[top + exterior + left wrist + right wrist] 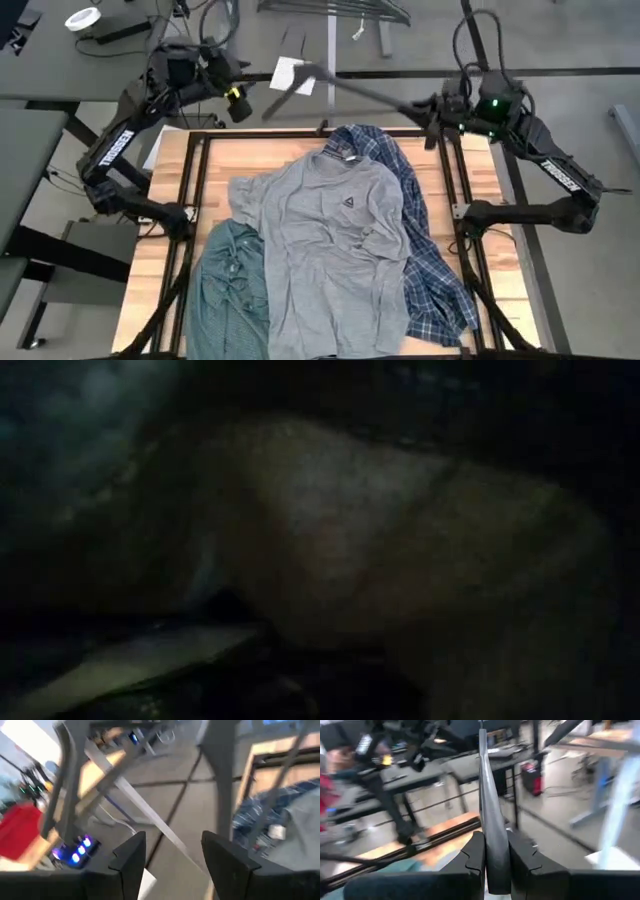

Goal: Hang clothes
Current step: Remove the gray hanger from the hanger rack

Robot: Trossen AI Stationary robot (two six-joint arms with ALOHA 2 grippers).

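Three shirts lie heaped on the wooden table: a grey tee [330,240] on top in the middle, a blue-white plaid shirt [425,260] under its right side, and a green checked shirt [230,290] at the near left. A thin grey hanger [340,88] hangs in the air over the table's far edge. My right gripper [432,112] is shut on it. My left gripper [240,105] stands open by the hanger's left end, and its fingers [131,855] have nothing between them. The low view is dark, filled by cloth close to the lens. My right gripper pinches one flat bar of the hanger [493,851] between its two fingers. The fingers come level from the table's right side, and the bar runs on along them toward the left arm. The hanger is lifted clear of the table and the shirts.
A black metal frame [190,180] borders the wooden table top on the left, far and right sides. Beyond the far edge, a white sheet [290,75] lies on the floor. A tape roll [82,18] rests on a grey desk at the far left.
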